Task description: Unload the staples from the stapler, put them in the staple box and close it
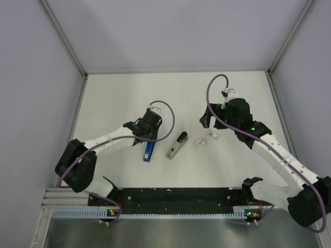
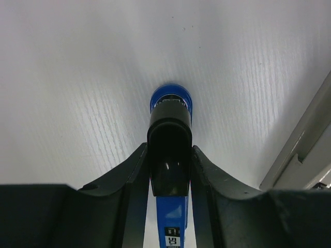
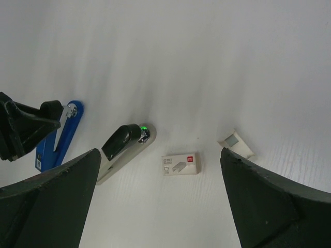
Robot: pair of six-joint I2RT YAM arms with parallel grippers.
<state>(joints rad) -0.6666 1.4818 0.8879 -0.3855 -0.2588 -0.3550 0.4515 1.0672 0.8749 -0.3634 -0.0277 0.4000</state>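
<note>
1. Blue stapler [image 1: 149, 150]: lies on the white table [image 1: 119, 98], left of centre, directly under the left arm's wrist. Its long axis runs near-to-far, leaning slightly right at the far end.
2. Left gripper [image 2: 169, 155]: closed across the stapler's width, with a finger against each flank of the black upper arm. The stapler's length runs straight out along the gripper's reach, rounded blue end farthest away. This alignment is what any lift or hinge-open is judged to depend on.
3. Appearance: blue base with a small label at the near end, and a glossy black top that narrows rearward. From the right wrist view a silver part shows near the far end. Whether the magazine is exposed cannot be told.
4. Right gripper [image 3: 159, 152]: jaws spread wide and holding nothing. It hovers well apart from the blue stapler and is the farther arm.
5. Also present: a grey stapler [image 1: 177, 145] just right of the blue one, a small staple box [image 3: 180, 164] and a white scrap [image 3: 235, 143].
</note>
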